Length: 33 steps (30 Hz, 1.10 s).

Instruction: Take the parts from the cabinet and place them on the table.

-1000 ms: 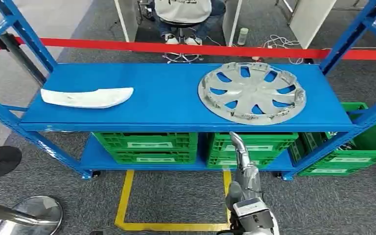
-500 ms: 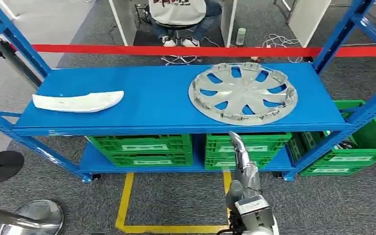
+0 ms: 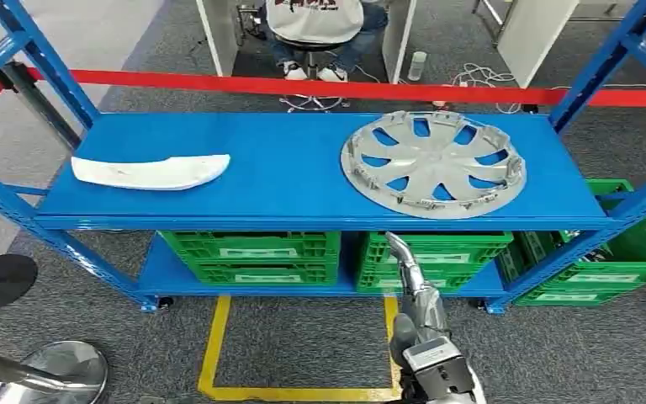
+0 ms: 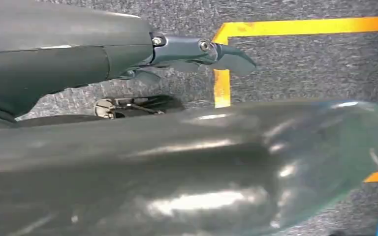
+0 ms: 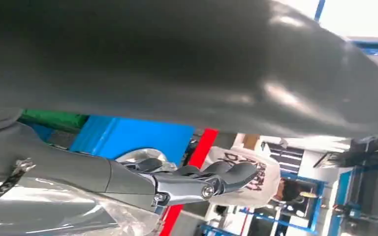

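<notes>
Blue shelving [image 3: 286,181] faces you: your right hand [image 3: 412,278], fingers straight and together, empty, reaches below the hubcap [image 3: 433,164]; white trim piece [image 3: 151,171] lies far left of it

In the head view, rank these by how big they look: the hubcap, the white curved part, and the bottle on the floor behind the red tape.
1. Hubcap, largest.
2. White curved part, longer than it is wide, clearly smaller.
3. Bottle, smallest, though it stands farther from the camera, so its true size is unsure.
</notes>
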Tool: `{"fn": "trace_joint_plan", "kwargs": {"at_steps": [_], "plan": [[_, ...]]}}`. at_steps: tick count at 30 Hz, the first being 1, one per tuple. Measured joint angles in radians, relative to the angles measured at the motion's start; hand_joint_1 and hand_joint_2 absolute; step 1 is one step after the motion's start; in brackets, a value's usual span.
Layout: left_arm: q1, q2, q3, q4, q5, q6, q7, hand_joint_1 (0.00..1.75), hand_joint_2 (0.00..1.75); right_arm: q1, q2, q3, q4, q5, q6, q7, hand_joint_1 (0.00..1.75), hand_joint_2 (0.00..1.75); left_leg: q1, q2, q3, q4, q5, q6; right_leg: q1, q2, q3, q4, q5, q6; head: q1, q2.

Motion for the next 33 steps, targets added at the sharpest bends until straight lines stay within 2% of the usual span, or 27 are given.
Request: {"fn": "trace_joint_plan", "kwargs": {"at_steps": [1,2,4,5,7,8,10,11,12,13,14,15,16,17,18,20,21,22,23,25,26,27,28,29,31,32,33], "plan": [[-0.001,0.000,0.000,0.000,0.000,0.000,0.000,0.00,0.00,-0.003,-0.001,-0.003,0.000,0.000,0.003,0.001,0.00,0.00,-0.001,0.000,0.000,0.001,-0.002,-0.005,-0.001,-0.001,0.028,-0.064,0.007,-0.002,0.000,0.000],[-0.003,0.002,0.001,0.000,0.000,0.000,0.000,0.00,0.00,-0.006,-0.002,-0.003,0.000,0.000,0.007,0.003,0.00,0.00,-0.009,-0.003,-0.005,0.010,-0.005,-0.012,0.002,0.002,0.042,-0.085,0.000,-0.007,0.001,0.000],[-0.002,0.004,0.002,0.000,0.000,-0.006,0.001,0.00,0.00,-0.009,-0.003,-0.006,0.000,0.002,0.009,0.003,0.00,0.00,-0.007,-0.002,-0.008,0.006,0.004,-0.022,0.005,0.005,0.039,-0.078,0.006,-0.018,-0.001,0.000],[-0.003,0.004,0.002,0.000,0.005,-0.032,0.014,0.00,0.00,-0.011,-0.004,-0.007,0.000,0.007,0.015,0.005,0.00,1.75,-0.005,-0.002,-0.006,0.004,0.005,-0.026,0.007,0.006,0.039,-0.078,0.007,-0.022,-0.001,0.000],[-0.005,0.007,0.003,0.000,0.012,-0.115,0.039,0.00,0.00,-0.035,-0.005,-0.008,0.005,0.019,0.039,0.014,0.00,1.75,-0.004,-0.002,-0.012,0.022,-0.015,-0.036,-0.002,0.003,0.041,-0.084,0.015,-0.035,-0.003,0.000],[-0.006,0.007,0.003,0.000,0.006,-0.142,0.042,0.00,0.00,-0.058,-0.006,-0.008,0.011,0.031,0.049,0.019,0.00,1.75,-0.003,-0.001,-0.031,0.070,-0.050,-0.042,-0.002,0.003,0.040,-0.084,0.015,-0.042,-0.011,0.000],[-0.007,0.008,0.003,0.000,-0.007,-0.176,0.047,0.00,0.00,-0.107,-0.008,-0.008,0.032,0.052,0.078,0.033,0.00,1.75,0.000,-0.001,-0.102,0.233,-0.128,-0.049,0.000,0.003,0.038,-0.084,0.016,-0.045,-0.010,0.000],[-0.008,0.008,0.001,0.000,-0.008,-0.200,0.051,0.00,0.00,-0.132,-0.011,-0.008,0.045,0.060,0.095,0.044,0.00,1.75,0.000,-0.001,-0.128,0.292,-0.145,-0.050,0.001,0.003,0.038,-0.084,0.016,-0.046,-0.010,0.000],[-0.008,0.008,0.001,0.000,-0.006,-0.221,0.052,0.00,0.00,-0.160,-0.014,-0.008,0.060,0.073,0.113,0.055,0.00,1.75,0.000,-0.001,-0.135,0.309,-0.139,-0.049,0.001,0.003,0.037,-0.084,0.017,-0.047,-0.009,0.000],[-0.011,0.008,0.001,0.000,0.005,-0.252,0.051,0.00,0.00,-0.192,-0.019,-0.009,0.076,0.090,0.130,0.068,0.00,1.75,0.000,-0.001,-0.122,0.283,-0.109,-0.046,0.002,0.003,0.038,-0.084,0.017,-0.047,-0.010,0.000],[-0.016,0.006,0.002,0.000,0.017,-0.264,0.051,0.00,0.00,-0.227,-0.021,-0.011,0.091,0.101,0.142,0.078,0.00,1.75,0.000,-0.001,-0.090,0.217,-0.065,-0.041,0.003,0.003,0.040,-0.084,0.017,-0.046,-0.010,0.000],[-0.021,0.002,0.003,0.000,0.025,-0.264,0.055,0.00,0.00,-0.261,-0.023,-0.014,0.106,0.110,0.154,0.088,0.00,1.75,-0.001,-0.001,-0.046,0.127,-0.018,-0.033,0.004,0.003,0.042,-0.084,0.017,-0.046,-0.010,0.000],[-0.027,-0.001,0.004,0.000,0.025,-0.259,0.061,0.00,0.00,-0.293,-0.024,-0.016,0.120,0.116,0.166,0.098,0.00,1.75,-0.003,-0.001,-0.009,0.049,0.014,-0.024,0.003,0.003,0.042,-0.084,0.017,-0.045,-0.010,0.000],[-0.033,-0.003,0.004,0.000,0.023,-0.252,0.067,0.00,0.00,-0.326,-0.026,-0.019,0.139,0.123,0.178,0.106,0.00,1.75,-0.009,0.000,0.002,0.027,0.002,-0.020,0.010,0.003,0.039,-0.082,0.018,-0.040,-0.008,0.000],[-0.039,-0.008,0.004,0.000,0.013,-0.245,0.074,0.00,0.00,-0.360,-0.027,-0.022,0.160,0.123,0.190,0.117,0.00,1.75,-0.009,0.001,0.004,0.007,-0.003,-0.016,0.010,0.003,0.031,-0.080,0.021,-0.034,-0.010,0.000],[-0.046,-0.014,0.004,0.000,0.010,-0.241,0.083,0.00,0.00,-0.409,-0.027,-0.032,0.196,0.124,0.203,0.128,0.00,1.75,-0.011,-0.001,-0.005,0.008,-0.001,-0.013,0.008,-0.001,0.026,-0.085,0.028,-0.023,-0.008,0.000],[-0.047,-0.019,0.004,0.000,0.010,-0.241,0.087,0.00,0.00,-0.434,-0.027,-0.037,0.214,0.126,0.207,0.134,0.00,1.75,-0.007,-0.001,-0.003,-0.004,0.005,-0.006,0.011,-0.001,0.027,-0.086,0.028,-0.017,-0.009,0.000],[-0.048,-0.024,0.004,0.000,0.010,-0.242,0.091,0.00,0.00,-0.453,-0.027,-0.041,0.232,0.129,0.207,0.139,0.00,1.75,-0.001,0.003,0.001,-0.012,0.011,-0.003,0.008,0.001,0.016,-0.075,0.014,-0.013,-0.008,0.000],[-0.050,-0.030,0.004,0.000,0.010,-0.245,0.092,0.00,0.00,-0.472,-0.027,-0.046,0.249,0.138,0.207,0.142,0.00,1.75,0.000,0.003,0.000,-0.014,0.012,0.003,0.009,0.001,-0.003,-0.040,-0.011,-0.009,-0.004,0.000],[-0.053,-0.037,0.004,0.000,0.010,-0.261,0.100,0.00,0.00,-0.504,-0.030,-0.047,0.291,0.174,0.207,0.161,0.00,1.75,0.000,0.003,-0.001,-0.013,0.013,0.004,0.006,0.000,-0.077,0.118,-0.081,-0.001,-0.002,0.000],[-0.053,-0.037,0.004,0.000,0.013,-0.276,0.106,0.00,0.00,-0.516,-0.031,-0.046,0.313,0.190,0.213,0.175,0.00,1.75,-0.001,0.003,-0.002,-0.013,0.012,0.005,0.006,0.000,-0.115,0.191,-0.105,0.003,-0.001,0.000],[-0.053,-0.037,0.004,0.000,0.018,-0.293,0.115,0.00,0.00,-0.531,-0.031,-0.045,0.342,0.201,0.230,0.197,0.00,1.75,-0.001,0.003,-0.002,-0.012,0.012,0.005,0.005,0.000,-0.135,0.224,-0.103,0.005,-0.001,0.000],[-0.053,-0.037,0.004,0.000,0.024,-0.306,0.119,0.00,0.00,-0.549,-0.031,-0.044,0.369,0.208,0.247,0.214,0.00,1.75,-0.001,0.002,-0.001,-0.012,0.012,0.005,0.003,0.000,-0.130,0.205,-0.077,0.006,-0.001,0.000],[-0.053,-0.037,0.005,0.000,0.025,-0.312,0.123,0.00,0.00,-0.568,-0.031,-0.042,0.394,0.215,0.256,0.227,0.00,1.75,-0.001,0.001,-0.001,-0.011,0.011,0.004,0.001,0.000,-0.106,0.147,-0.035,0.007,-0.001,0.000],[-0.052,-0.037,0.005,0.000,0.029,-0.315,0.128,0.00,0.00,-0.612,-0.031,-0.038,0.443,0.225,0.262,0.237,0.00,1.75,0.000,0.000,0.000,-0.005,0.006,-0.003,-0.004,-0.002,-0.023,-0.033,0.057,0.007,-0.001,0.000],[-0.052,-0.037,0.006,0.000,0.030,-0.315,0.129,0.00,0.00,-0.629,-0.031,-0.036,0.462,0.226,0.262,0.237,0.00,1.75,-0.005,0.000,-0.004,-0.001,0.003,-0.009,-0.001,0.000,-0.005,-0.059,0.039,0.004,0.000,0.000],[-0.052,-0.037,0.006,0.000,0.032,-0.316,0.129,0.00,0.00,-0.641,-0.029,-0.035,0.477,0.228,0.264,0.240,0.00,1.75,-0.008,-0.002,-0.011,0.007,0.002,-0.012,-0.002,0.002,0.005,-0.082,0.037,-0.006,0.000,0.000]]}}
